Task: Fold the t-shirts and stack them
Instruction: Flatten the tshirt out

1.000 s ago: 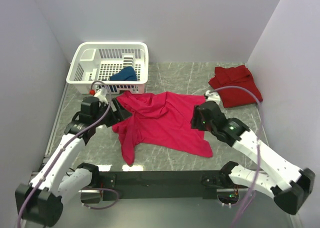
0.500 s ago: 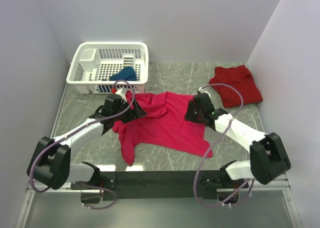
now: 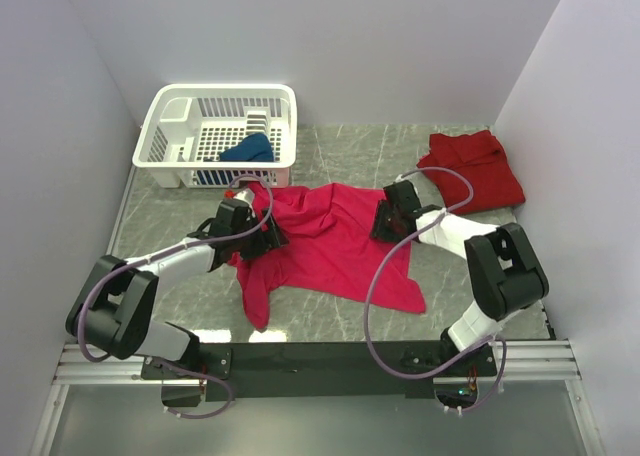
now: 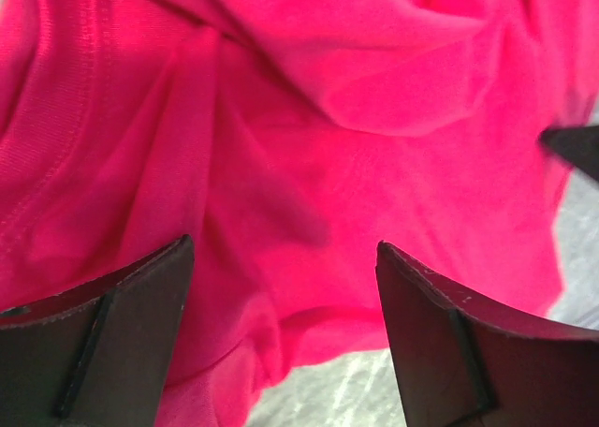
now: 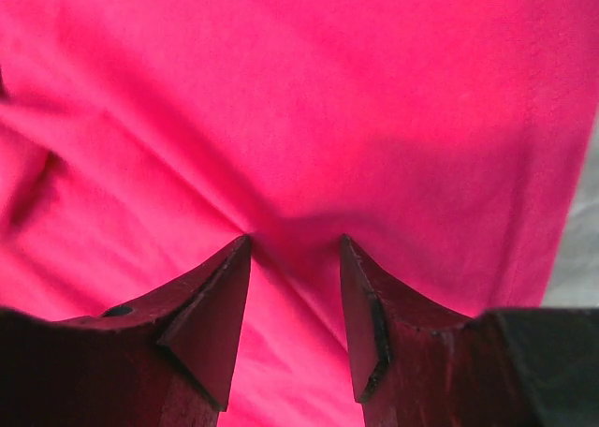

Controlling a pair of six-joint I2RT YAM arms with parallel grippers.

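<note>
The magenta t-shirt (image 3: 325,248) lies spread and wrinkled in the middle of the table. My left gripper (image 3: 263,236) is low over the shirt's left part. In the left wrist view it (image 4: 284,249) is wide open, with cloth (image 4: 309,118) and the shirt's edge between its fingers. My right gripper (image 3: 386,222) is on the shirt's upper right part. In the right wrist view it (image 5: 295,242) is narrowly open, its tips pressed into the cloth (image 5: 309,99), which creases around them. The darker red t-shirt (image 3: 471,168) lies folded at the back right. The dark blue t-shirt (image 3: 248,149) lies in the basket.
The white lattice basket (image 3: 170,126) stands at the back left, close behind the magenta shirt. Walls close in the table on the left, back and right. A strip of grey marble table (image 3: 330,321) shows in front of the shirt.
Both arms have stretched forward and come down onto the magenta shirt. The left gripper moved right onto its left part; the right gripper moved up and left onto its upper right part.
</note>
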